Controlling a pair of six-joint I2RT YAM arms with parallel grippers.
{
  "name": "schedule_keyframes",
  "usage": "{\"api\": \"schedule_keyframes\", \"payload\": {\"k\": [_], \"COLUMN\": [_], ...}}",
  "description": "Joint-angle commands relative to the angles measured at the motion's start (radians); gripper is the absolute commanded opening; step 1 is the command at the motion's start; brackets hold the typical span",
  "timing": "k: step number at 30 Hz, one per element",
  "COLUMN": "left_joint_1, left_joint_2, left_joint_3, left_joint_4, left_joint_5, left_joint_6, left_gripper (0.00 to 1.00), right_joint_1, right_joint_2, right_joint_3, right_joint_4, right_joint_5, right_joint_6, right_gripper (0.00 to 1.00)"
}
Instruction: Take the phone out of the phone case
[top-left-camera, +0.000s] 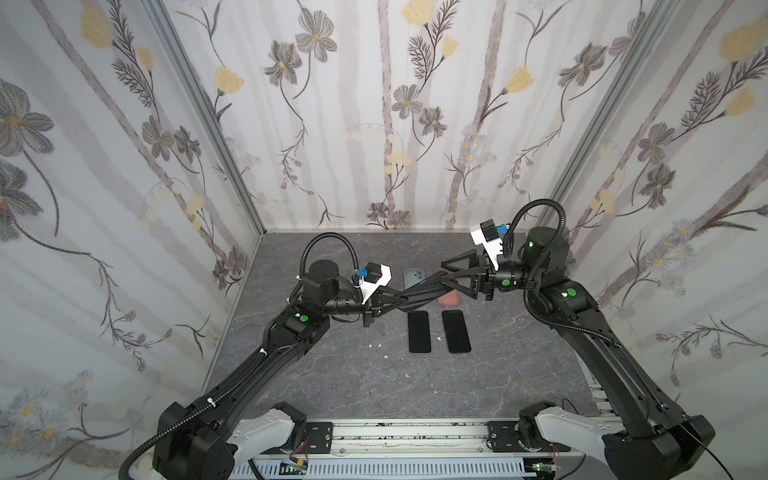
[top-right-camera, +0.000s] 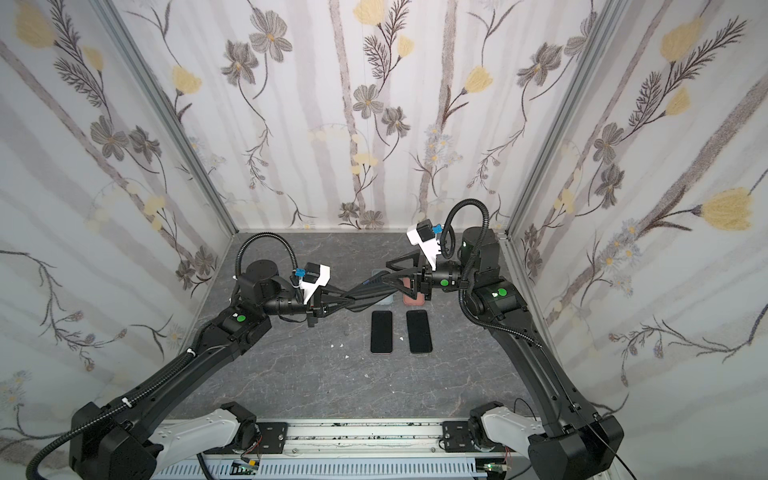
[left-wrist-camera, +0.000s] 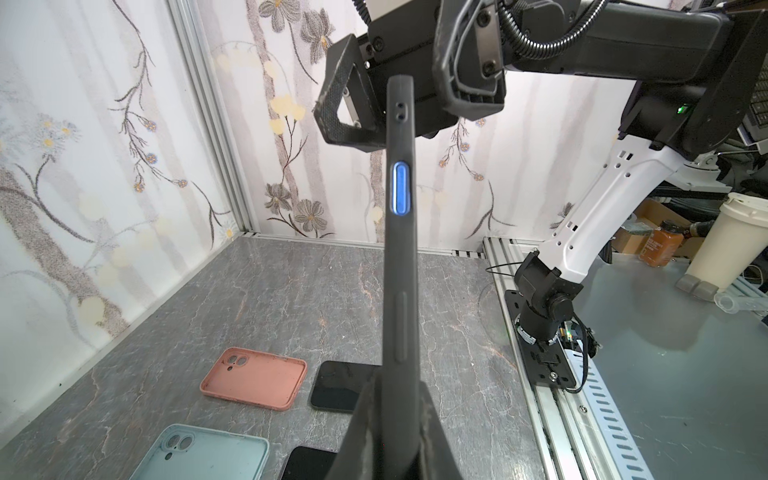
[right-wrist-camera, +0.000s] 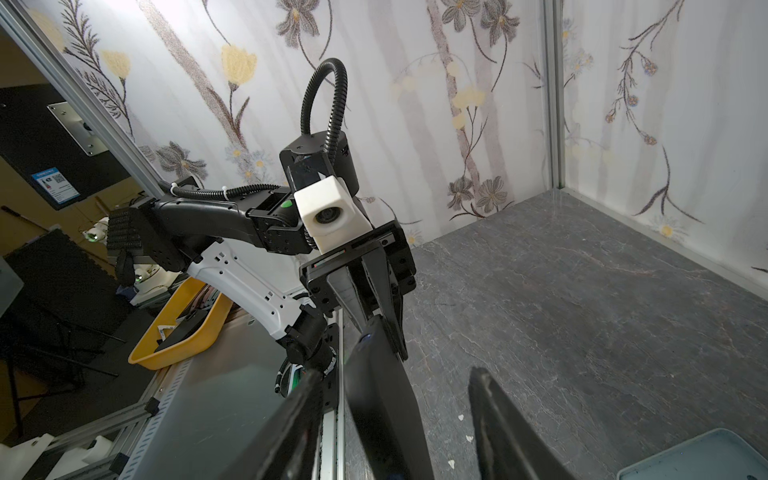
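A black phone case with a blue side button is held in the air, edge-on in the left wrist view. The phone inside it does not show apart from the case. My left gripper is shut on one end of the case. In both top views the case bridges the two grippers above the table. My right gripper stands open around the other end. Its fingers are on either side of the case's broad dark face, with a gap on each side.
On the grey marble table lie an empty pink case, an empty pale teal case and two bare black phones. Small white crumbs dot the table. Flowered walls close in three sides.
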Motion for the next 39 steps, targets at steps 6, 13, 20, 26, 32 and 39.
{"api": "schedule_keyframes", "payload": {"k": [6, 13, 20, 26, 32, 39], "left_joint_1": [-0.002, -0.004, -0.005, -0.014, -0.033, -0.039], "left_joint_2": [0.0, 0.002, -0.008, -0.014, -0.031, -0.056], "left_joint_3": [0.004, 0.015, 0.009, 0.009, -0.002, -0.011], "left_joint_4": [0.066, 0.069, 0.07, 0.08, 0.099, 0.116], "left_joint_5": [0.023, 0.026, 0.029, 0.016, -0.078, -0.212], "left_joint_6": [0.035, 0.039, 0.051, 0.056, 0.085, 0.143], "left_gripper": [0.0, 0.0, 0.0, 0.0, 0.0, 0.0], "right_joint_1": [0.028, 0.051, 0.054, 0.055, 0.055, 0.056], "right_joint_2": [0.023, 0.039, 0.037, 0.039, 0.053, 0.072], "right_joint_3": [0.024, 0.018, -0.017, -0.046, -0.058, -0.064], "right_joint_4": [-0.026, 0.014, 0.12, 0.208, 0.246, 0.251], "right_joint_5": [-0.032, -0.051, -0.085, -0.107, -0.102, -0.077], "right_joint_6": [-0.031, 0.017, 0.108, 0.197, 0.277, 0.352], "right_gripper": [0.5, 0.43, 0.35, 0.3, 0.26, 0.21]}}
